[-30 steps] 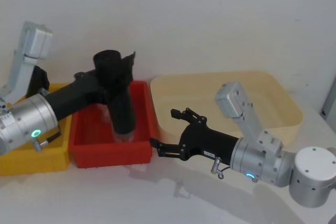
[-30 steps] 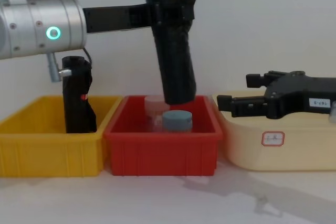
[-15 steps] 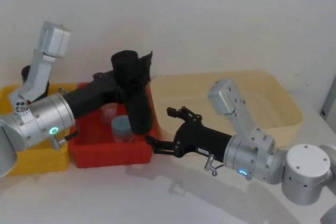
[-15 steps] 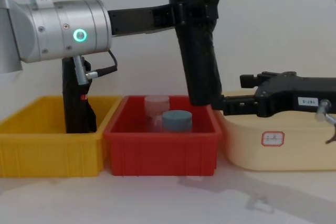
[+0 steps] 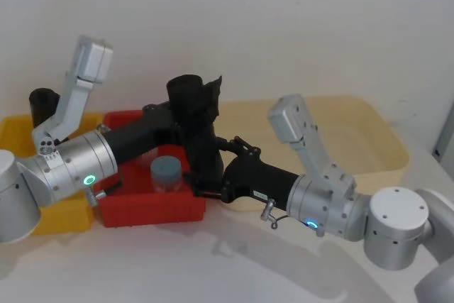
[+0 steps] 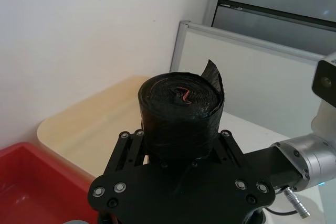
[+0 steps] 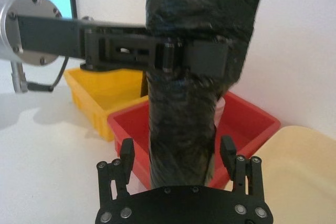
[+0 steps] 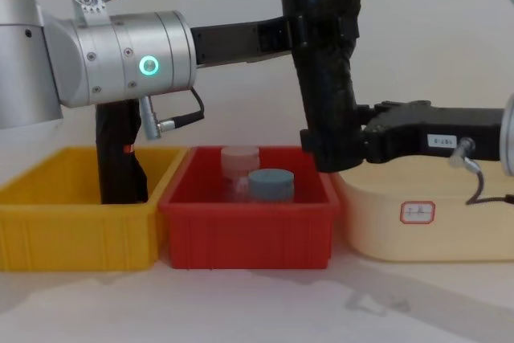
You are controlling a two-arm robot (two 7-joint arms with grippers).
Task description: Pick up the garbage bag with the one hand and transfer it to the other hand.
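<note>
In mid-air over the right end of the red bin (image 8: 245, 234), just beside the beige tub (image 8: 470, 234): the garbage bag (image 8: 325, 94), nearly upright, flared wrinkly top uppermost, lower end tipped slightly right. Clamped tight on its upper part, extended from the left, the left claw (image 8: 321, 34) on a silver wrist (image 8: 112, 58) with a green ring light (image 8: 148, 65). From the right, at the bag's lower end, the right claw (image 7: 177, 153), white label strip (image 8: 440, 140) on its body, fingers (image 7: 126, 153) spread to either side of the roll, gaps visible, no squeeze. Down in the red bin, two jars: a blue-lidded jar (image 8: 271, 182) nearer, a pale-lidded jar (image 8: 240, 157) behind. In the yellow bin (image 8: 72, 234) at far left, a second black roll (image 8: 116, 168), standing, small red mark on its side. All three containers in a row on the white bench (image 8: 257, 307).
</note>
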